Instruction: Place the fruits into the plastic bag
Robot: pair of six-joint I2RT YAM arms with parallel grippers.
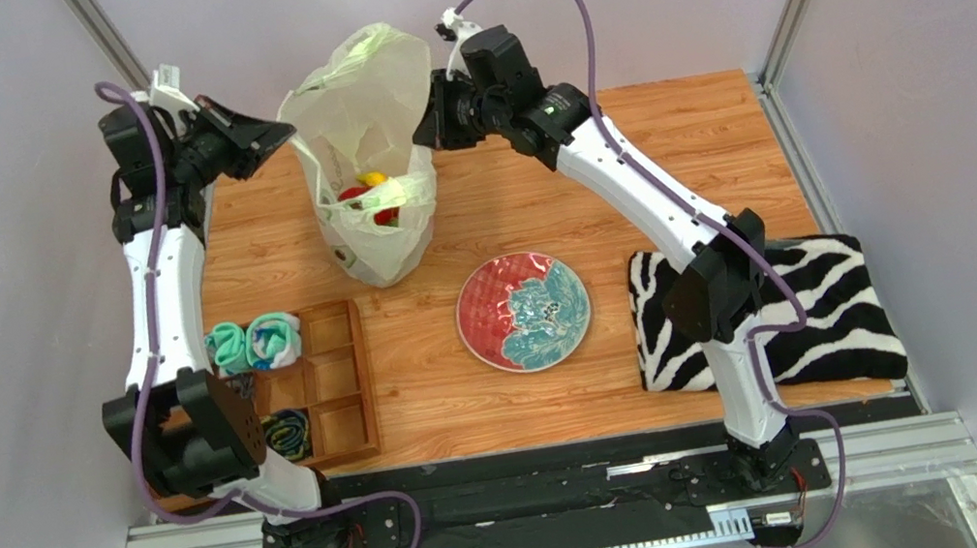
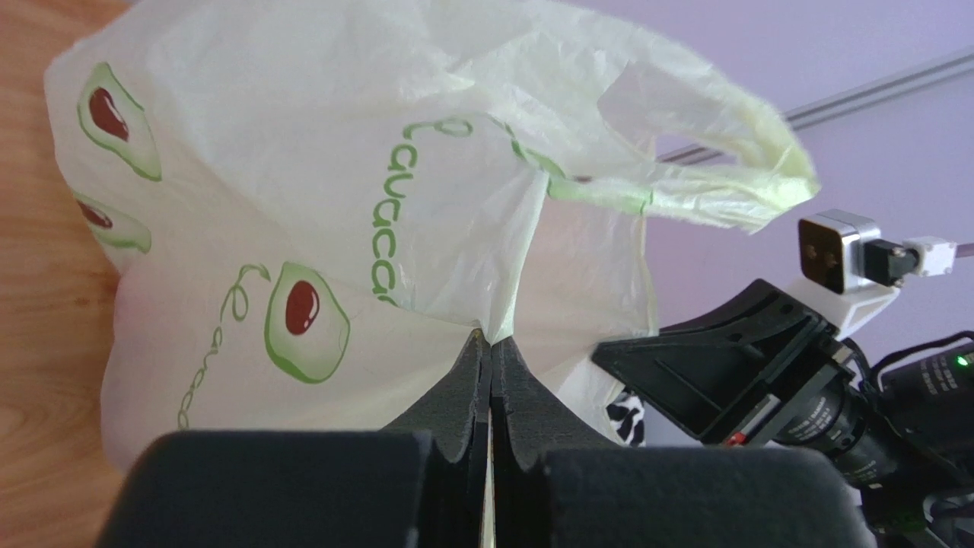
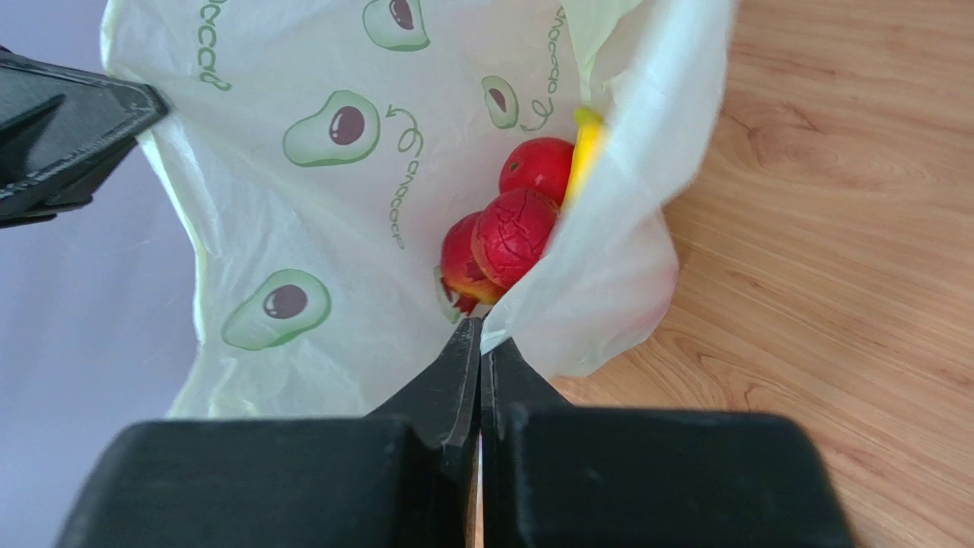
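The pale yellow-green plastic bag (image 1: 366, 161) stands upright at the back of the table, its mouth held open between both grippers. My left gripper (image 1: 285, 133) is shut on the bag's left rim (image 2: 503, 325). My right gripper (image 1: 425, 130) is shut on the bag's right rim (image 3: 486, 331). Inside the bag lie red round fruits (image 3: 515, 234) and a yellow banana (image 3: 585, 148), also visible from above (image 1: 367, 193). The grape bunch and the dark oval fruit are hidden.
A red-and-teal plate (image 1: 524, 311) sits mid-table. A zebra-striped cloth (image 1: 809, 304) lies at the right. A wooden compartment tray (image 1: 338, 379) with rolled teal cloths (image 1: 252, 344) sits at the left. Purple walls close in on both sides.
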